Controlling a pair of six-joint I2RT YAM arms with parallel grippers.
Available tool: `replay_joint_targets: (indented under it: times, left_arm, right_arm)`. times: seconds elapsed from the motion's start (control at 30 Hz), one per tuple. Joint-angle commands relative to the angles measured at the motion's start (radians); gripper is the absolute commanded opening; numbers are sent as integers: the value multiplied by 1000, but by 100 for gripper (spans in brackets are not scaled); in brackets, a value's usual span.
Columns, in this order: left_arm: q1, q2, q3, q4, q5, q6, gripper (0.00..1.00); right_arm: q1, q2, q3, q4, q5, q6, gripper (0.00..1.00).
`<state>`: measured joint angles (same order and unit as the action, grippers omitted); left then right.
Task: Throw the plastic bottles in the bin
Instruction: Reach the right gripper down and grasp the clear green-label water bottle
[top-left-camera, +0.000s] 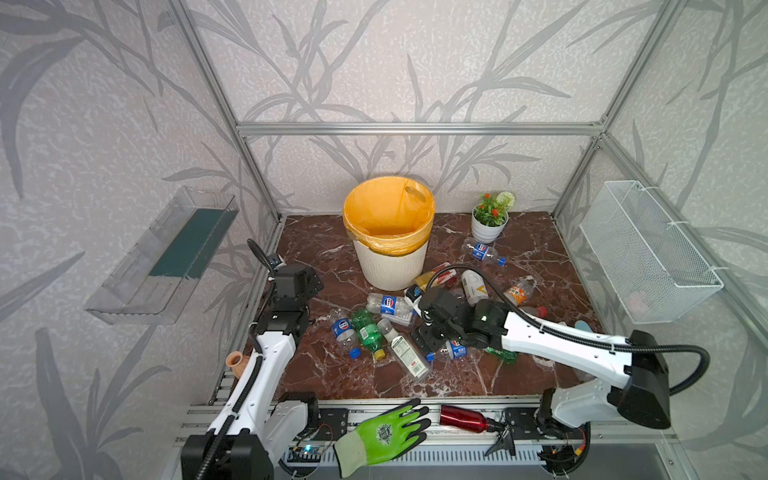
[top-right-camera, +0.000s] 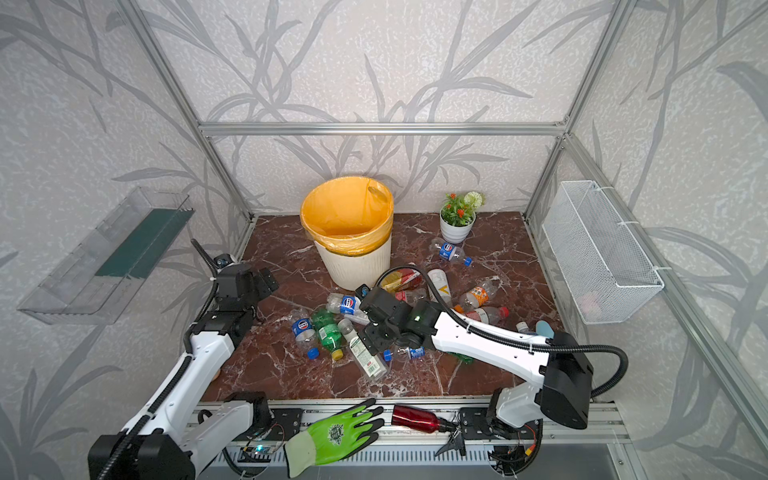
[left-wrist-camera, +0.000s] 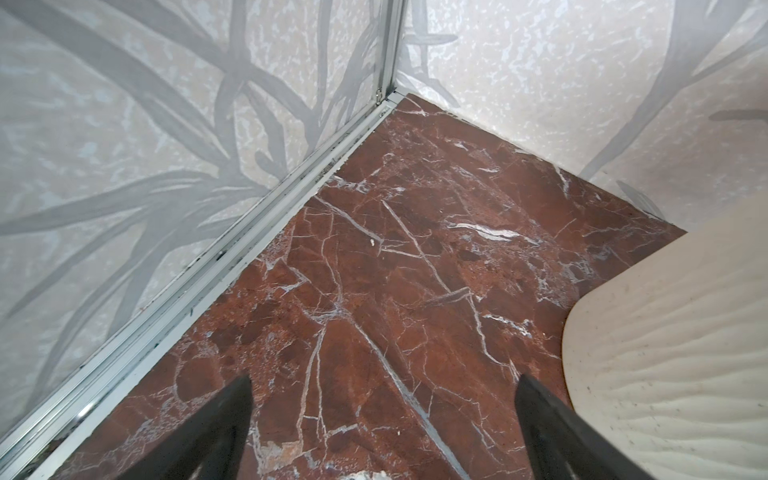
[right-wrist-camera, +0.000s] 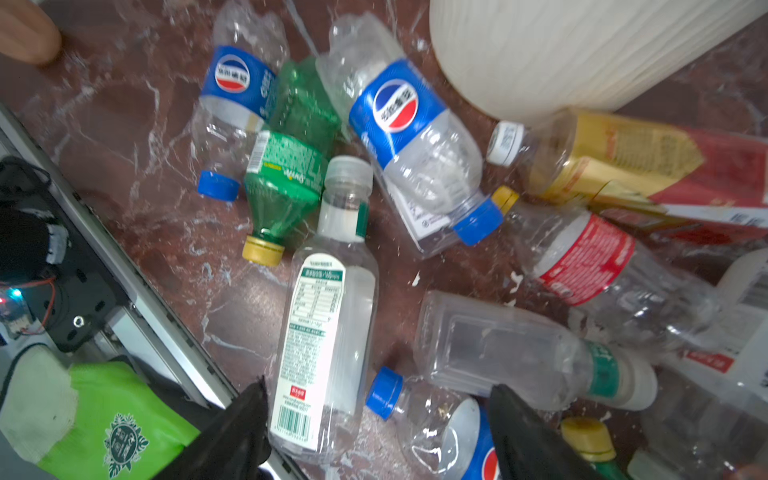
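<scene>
The bin (top-left-camera: 390, 270), cream-white and ribbed with a yellow-orange liner, stands at the back middle of the red marble floor. Several plastic bottles lie in front of it and to its right. Among them are a green one (top-left-camera: 368, 332), a white-labelled clear one (right-wrist-camera: 320, 332) and a blue-labelled one (right-wrist-camera: 465, 440). My right gripper (right-wrist-camera: 376, 386) is low over this pile. Its jaws stand partly apart, clear of the white-labelled bottle and the blue-labelled bottle; a grip does not show. My left gripper (left-wrist-camera: 384, 382) is open over bare floor left of the bin (left-wrist-camera: 665, 353).
A white flower pot (top-left-camera: 488, 230) stands right of the bin, with one more bottle (top-left-camera: 482, 252) beside it. A wire basket (top-left-camera: 648, 253) hangs on the right wall and a clear shelf (top-left-camera: 162, 257) on the left. A green glove (top-left-camera: 386, 432) and a red metal bottle (top-left-camera: 463, 417) lie on the front rail.
</scene>
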<state>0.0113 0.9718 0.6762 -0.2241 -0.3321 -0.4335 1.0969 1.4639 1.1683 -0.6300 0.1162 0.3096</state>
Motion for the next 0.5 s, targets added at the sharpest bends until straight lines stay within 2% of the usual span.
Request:
replay_joint_targets:
  times: [0.0, 0.2, 0.47]
  left_arm:
    - [4, -28, 18, -90, -63, -32, 98]
    - [3, -69, 12, -136, -73, -45, 98]
    - [3, -112, -9, -157, -72, -68, 99]
  right_arm:
    - [42, 94, 72, -121, 28, 38, 83]
    - [82, 319, 272, -315, 11, 18, 84]
    - [111, 464, 359, -360, 14, 11, 84]
